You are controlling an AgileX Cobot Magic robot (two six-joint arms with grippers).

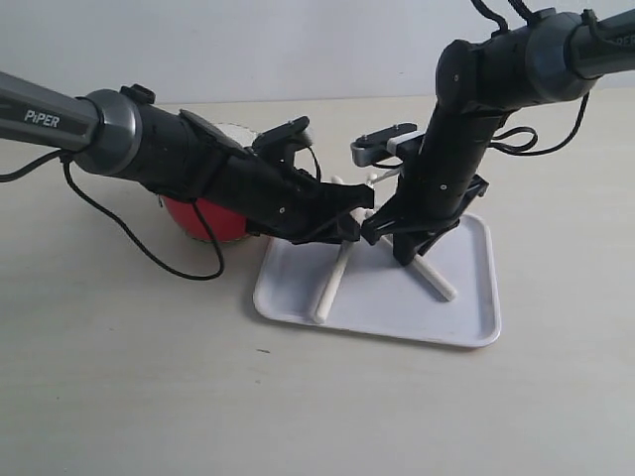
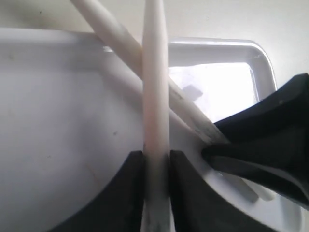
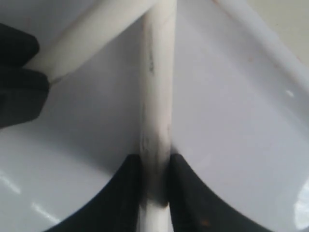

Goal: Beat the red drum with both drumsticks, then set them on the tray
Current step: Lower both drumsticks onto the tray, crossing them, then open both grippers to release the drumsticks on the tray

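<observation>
The flat white plastic tray (image 1: 466,297), nearly square with rounded corners and a low rim, lies on the matte beige desk (image 1: 119,377). Just beside it is the glossy red drum (image 1: 198,223), mostly hidden behind the left arm. The left end effector (image 1: 352,213) has its black fingers closed tight on the left stick (image 1: 332,283), a smooth, pale, round rod slanting down to the tray's front rim. The right end effector (image 1: 402,243) pinches the right stick (image 1: 437,281) the same way; its scuffed, greyish shaft (image 3: 157,87) runs out over the shiny tray floor (image 3: 231,121). In the left wrist view, the gripped stick (image 2: 155,72) crosses in front of the other (image 2: 125,43) above the tray.
</observation>
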